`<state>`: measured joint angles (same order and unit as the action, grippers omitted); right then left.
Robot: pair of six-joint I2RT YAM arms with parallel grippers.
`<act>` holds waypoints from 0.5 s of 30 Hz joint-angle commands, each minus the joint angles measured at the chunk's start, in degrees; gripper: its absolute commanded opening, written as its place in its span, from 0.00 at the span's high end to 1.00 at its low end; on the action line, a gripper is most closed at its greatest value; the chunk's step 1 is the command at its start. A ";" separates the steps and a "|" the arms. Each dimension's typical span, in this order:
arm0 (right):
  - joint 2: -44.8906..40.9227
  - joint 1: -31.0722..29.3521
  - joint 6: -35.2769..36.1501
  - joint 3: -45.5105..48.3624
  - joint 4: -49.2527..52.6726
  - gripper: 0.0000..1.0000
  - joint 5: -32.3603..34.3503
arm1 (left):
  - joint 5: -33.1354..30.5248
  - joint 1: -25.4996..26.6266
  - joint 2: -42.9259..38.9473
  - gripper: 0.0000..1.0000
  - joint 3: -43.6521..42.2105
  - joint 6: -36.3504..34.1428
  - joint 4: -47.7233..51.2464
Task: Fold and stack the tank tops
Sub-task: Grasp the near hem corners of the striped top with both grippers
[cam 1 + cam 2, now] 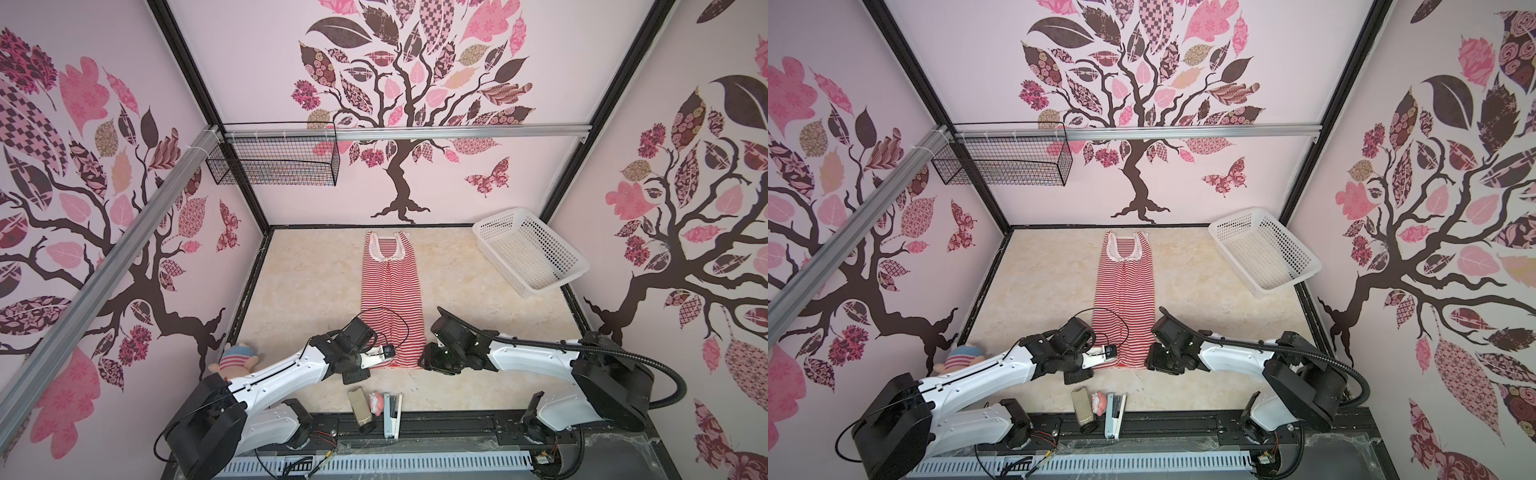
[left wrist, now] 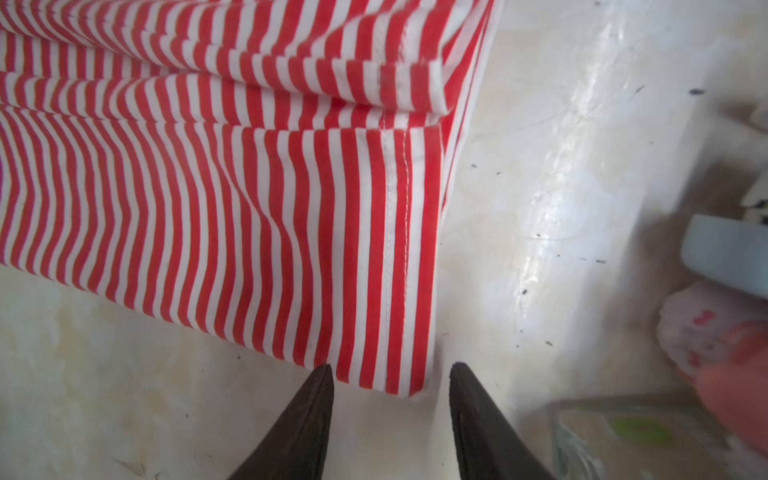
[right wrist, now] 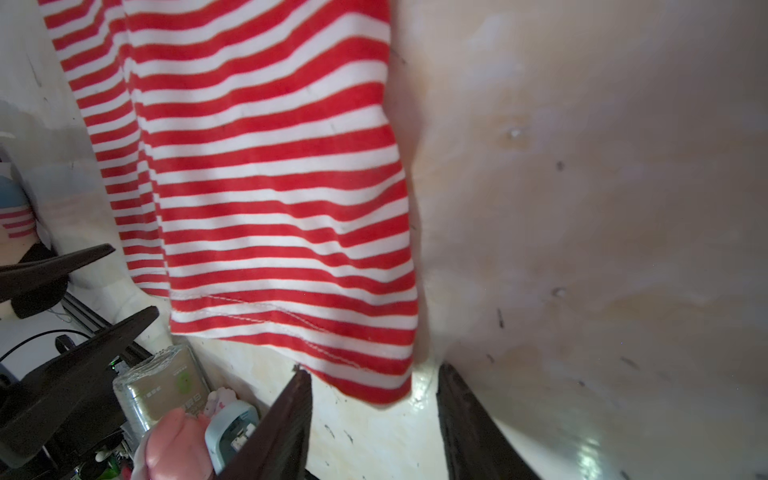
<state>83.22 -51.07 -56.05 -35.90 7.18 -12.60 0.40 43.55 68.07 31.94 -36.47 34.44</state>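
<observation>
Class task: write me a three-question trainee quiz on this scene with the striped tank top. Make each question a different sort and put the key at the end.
1. True or false: the tank top lies on the table, outside the white basket.
2. The left gripper and right gripper are at which end of the tank top? A neckline; B hem; C middle.
3. Fill in: both grippers' jaws stand ____, gripping nothing.
Key: 1 true; 2 B; 3 open.
</observation>
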 commanded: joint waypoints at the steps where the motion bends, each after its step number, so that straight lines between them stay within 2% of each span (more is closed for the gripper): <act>1: 2.97 0.00 -0.35 -0.09 -0.72 0.51 -0.23 | -0.49 0.19 0.65 0.51 -1.34 -0.50 -2.15; 9: 4.13 0.00 -0.46 0.69 -1.89 0.60 -1.12 | -0.84 0.17 2.23 0.52 -2.54 -0.62 -4.48; 15: 3.10 0.00 -0.87 1.36 -2.48 0.75 -1.17 | -1.02 0.15 2.68 0.55 -2.51 -0.27 -4.64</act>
<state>85.27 -50.92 -56.84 -35.57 3.95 -13.69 -0.12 43.55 69.93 30.00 -36.49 30.06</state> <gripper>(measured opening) 0.263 0.455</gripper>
